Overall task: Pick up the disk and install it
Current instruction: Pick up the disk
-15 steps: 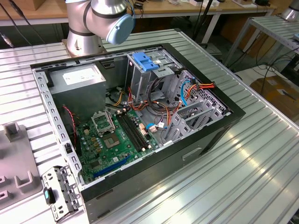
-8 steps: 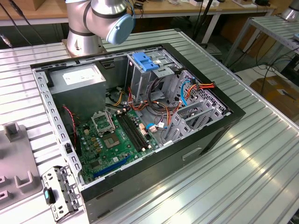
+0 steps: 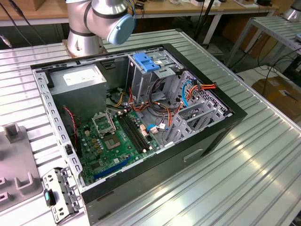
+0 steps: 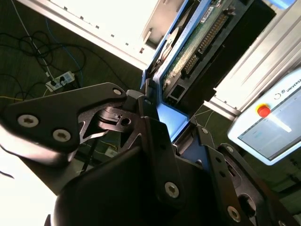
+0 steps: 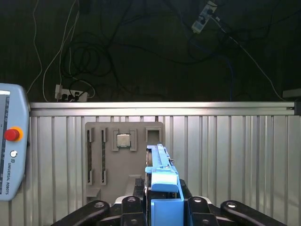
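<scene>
- Two black metal fingers [image 5: 139,192] are closed tight on the disk [image 5: 162,172], a flat rectangular drive in a bright blue plastic carrier frame. They clamp it from either side.
- In the first wrist view the disk stands edge-on over a ribbed aluminium surface [image 5: 235,160]. Behind it lies a grey moulded fixture tray [image 5: 96,155] that carries a square silver processor chip [image 5: 123,140].
- A pale blue control pendant with a red button [image 5: 10,155] is at the side of that surface, apart from the tray.
- Beyond the surface's far rim, a dark floor [image 5: 155,56] carries loose black cables and white power strips [image 5: 70,94].
- In the exterior view an open black computer tower case [image 3: 164,176] lies on its side on the surface. Its green motherboard [image 3: 117,141] is exposed, and the arm's silver base [image 3: 82,40] stands behind it.
</scene>
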You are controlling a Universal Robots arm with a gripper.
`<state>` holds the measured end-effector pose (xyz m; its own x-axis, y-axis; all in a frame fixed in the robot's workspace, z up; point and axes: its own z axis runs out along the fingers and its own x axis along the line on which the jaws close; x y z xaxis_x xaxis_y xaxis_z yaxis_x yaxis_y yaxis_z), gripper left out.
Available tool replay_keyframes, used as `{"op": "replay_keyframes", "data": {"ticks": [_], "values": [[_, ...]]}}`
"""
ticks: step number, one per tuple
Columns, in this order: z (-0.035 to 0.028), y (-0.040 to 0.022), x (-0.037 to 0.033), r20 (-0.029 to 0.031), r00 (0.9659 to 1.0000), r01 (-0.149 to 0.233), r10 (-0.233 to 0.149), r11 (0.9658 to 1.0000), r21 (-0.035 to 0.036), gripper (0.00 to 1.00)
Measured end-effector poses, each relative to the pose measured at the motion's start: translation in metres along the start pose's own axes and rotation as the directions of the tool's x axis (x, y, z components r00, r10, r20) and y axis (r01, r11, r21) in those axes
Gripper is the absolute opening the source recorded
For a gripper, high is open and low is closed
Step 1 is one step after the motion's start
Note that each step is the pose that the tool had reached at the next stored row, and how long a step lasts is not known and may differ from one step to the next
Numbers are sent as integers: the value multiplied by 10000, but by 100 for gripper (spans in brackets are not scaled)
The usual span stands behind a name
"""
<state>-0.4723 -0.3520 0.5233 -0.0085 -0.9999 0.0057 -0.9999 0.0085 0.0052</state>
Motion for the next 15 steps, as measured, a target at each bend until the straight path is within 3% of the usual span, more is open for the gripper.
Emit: {"op": "replay_keyframes", "data": {"ticks": [15], "values": [[-1,-162,-1,0,10000,0,0,10000,-11,37]]}}
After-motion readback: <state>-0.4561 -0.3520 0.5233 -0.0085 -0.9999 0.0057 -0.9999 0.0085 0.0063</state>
